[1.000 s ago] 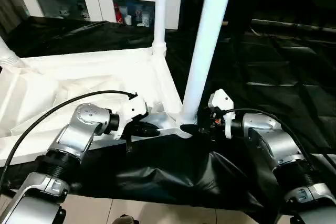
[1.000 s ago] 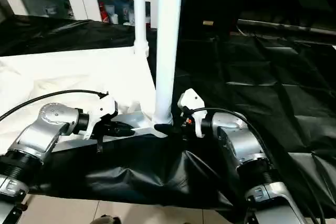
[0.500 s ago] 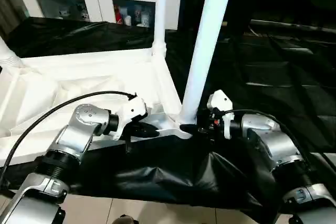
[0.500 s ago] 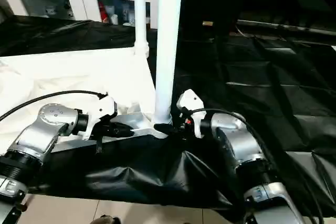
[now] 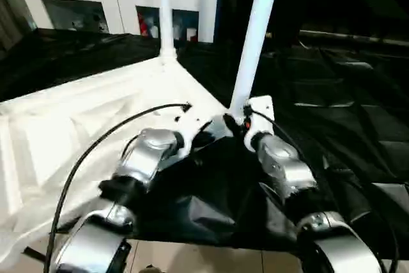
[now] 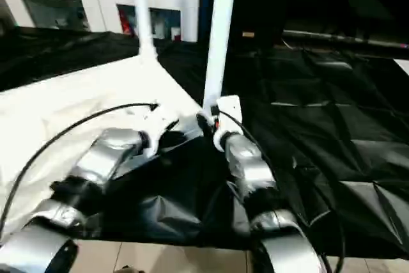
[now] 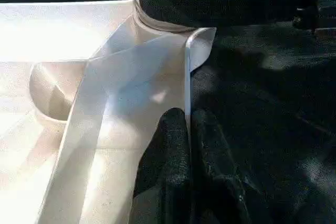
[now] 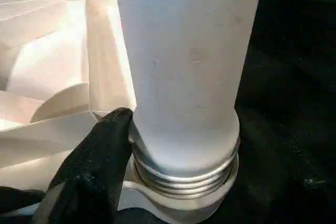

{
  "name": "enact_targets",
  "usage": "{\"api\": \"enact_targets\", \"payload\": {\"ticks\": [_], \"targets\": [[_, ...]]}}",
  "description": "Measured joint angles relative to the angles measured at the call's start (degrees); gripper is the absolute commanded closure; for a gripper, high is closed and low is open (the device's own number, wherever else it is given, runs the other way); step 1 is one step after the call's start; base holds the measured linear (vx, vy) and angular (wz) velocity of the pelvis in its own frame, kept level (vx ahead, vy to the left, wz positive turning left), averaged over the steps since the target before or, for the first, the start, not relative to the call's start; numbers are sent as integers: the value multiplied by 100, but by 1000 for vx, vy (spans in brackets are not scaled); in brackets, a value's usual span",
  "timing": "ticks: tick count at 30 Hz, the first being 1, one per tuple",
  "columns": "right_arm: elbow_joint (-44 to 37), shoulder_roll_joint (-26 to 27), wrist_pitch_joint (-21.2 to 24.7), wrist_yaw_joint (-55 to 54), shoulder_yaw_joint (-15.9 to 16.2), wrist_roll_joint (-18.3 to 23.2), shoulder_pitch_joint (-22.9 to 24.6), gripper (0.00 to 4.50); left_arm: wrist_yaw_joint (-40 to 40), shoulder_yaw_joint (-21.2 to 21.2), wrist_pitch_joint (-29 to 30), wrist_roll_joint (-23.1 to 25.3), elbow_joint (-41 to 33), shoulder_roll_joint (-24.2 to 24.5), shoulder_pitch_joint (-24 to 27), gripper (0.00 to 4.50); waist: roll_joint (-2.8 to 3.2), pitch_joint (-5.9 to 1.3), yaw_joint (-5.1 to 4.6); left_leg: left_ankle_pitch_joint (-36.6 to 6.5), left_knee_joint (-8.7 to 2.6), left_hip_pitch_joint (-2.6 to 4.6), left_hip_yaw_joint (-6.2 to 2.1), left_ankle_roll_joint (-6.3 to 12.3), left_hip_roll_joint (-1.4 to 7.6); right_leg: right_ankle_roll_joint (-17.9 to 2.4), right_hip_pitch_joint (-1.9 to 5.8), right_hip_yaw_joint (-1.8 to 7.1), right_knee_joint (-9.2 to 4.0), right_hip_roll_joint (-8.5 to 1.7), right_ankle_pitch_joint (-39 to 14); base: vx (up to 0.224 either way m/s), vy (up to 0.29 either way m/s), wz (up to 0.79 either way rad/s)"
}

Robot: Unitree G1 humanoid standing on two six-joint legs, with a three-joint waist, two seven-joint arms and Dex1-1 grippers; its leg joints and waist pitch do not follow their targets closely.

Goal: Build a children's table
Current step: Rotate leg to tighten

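The white table top (image 5: 77, 113) lies underside up on my left. One white leg (image 5: 163, 11) stands in its far corner socket. A second leg (image 5: 254, 43) stands in the near corner, with threads (image 8: 184, 174) showing above the socket. My left gripper (image 7: 188, 129) is shut on the top's thin rim beside that corner. My right gripper (image 5: 235, 123) is at the base of the near leg (image 8: 184, 66); one black finger (image 8: 94, 166) presses against it and the other is hidden behind the leg.
A black sheet (image 5: 345, 113) covers the ground to the right and bunches in folds (image 5: 211, 209) under my forearms. A white cabinet (image 5: 96, 4) with glass-fronted shelves stands at the back. A black cable (image 5: 96, 151) arcs over my left arm.
The whole picture has shifted, so the camera has moved. Both forearms now point more steeply forward, close together. Each gripper stays at the near corner, left on the rim, right at the leg.
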Motion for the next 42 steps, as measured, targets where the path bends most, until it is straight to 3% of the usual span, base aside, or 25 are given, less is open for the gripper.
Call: {"api": "enact_targets", "payload": {"ticks": [1,2,4,5,9,13,16,20,22,29,42], "targets": [[24,6,-22,13,-27,0,-15,177,0,4,-7,0,19,-3,-14,450,0,0,3,0,-4,-1,0,0,0,1,-1,-1,0,0,0,0,0,0],[61,5,-89,44,-41,-1,-16,122,0,8,-14,-1,24,-3,-17,450,0,0,5,0,-8,-1,-1,0,1,4,-2,-3,0,0,-2,0,0,0],[93,-27,-186,146,-49,-6,-17,122,-22,8,-37,-1,23,8,-19,450,1,0,8,0,-12,-4,-1,0,1,5,-4,-5,0,0,-3,0,0,0],[125,-101,-242,224,-12,-51,-17,98,-56,1,-59,-2,21,20,-19,450,2,1,13,0,-13,-8,-1,0,1,5,-6,-6,0,0,-3,0,0,0],[10,-578,-311,936,360,-262,60,64,-280,-12,-149,-36,-39,177,-1,450,2,3,11,0,-19,-20,-2,0,4,4,-13,-11,0,0,-2,0,0,0],[-649,-1353,-379,2204,802,-373,425,64,-959,-53,-430,-150,-223,588,121,450,7,6,20,0,-30,-60,-6,0,6,3,-48,-17,1,0,-1,0,0,0],[-969,-1683,-425,2953,861,-341,565,64,-1535,-49,-687,-285,-366,899,246,450,8,6,10,1,-34,-94,-4,1,12,3,-93,-17,7,8,-1,0,0,0],[-1660,-2055,-66,4178,930,214,770,64,-2379,-108,-738,-510,-678,1280,423,450,11,9,21,13,-25,-139,-3,36,20,-2,-127,-20,6,13,-3,0,0,0],[-1829,-2178,35,4482,990,295,773,64,-2691,-137,-781,-602,-738,1401,470,450,11,10,39,12,-16,-148,-3,38,23,-2,-131,-25,7,13,-3,0,0,0],[-1763,-2106,29,4717,1141,219,770,64,-3045,-137,-781,-689,-815,1554,532,450,4,16,53,-3,0,-152,-2,9,25,-18,-131,-22,9,13,7,0,0,0],[-1758,-2085,190,4839,1180,242,748,165,-3072,-135,-771,-691,-849,1553,551,450,1,17,66,4,1,-151,-2,21,25,-18,-132,-23,14,13,7,0,0,0]]}}
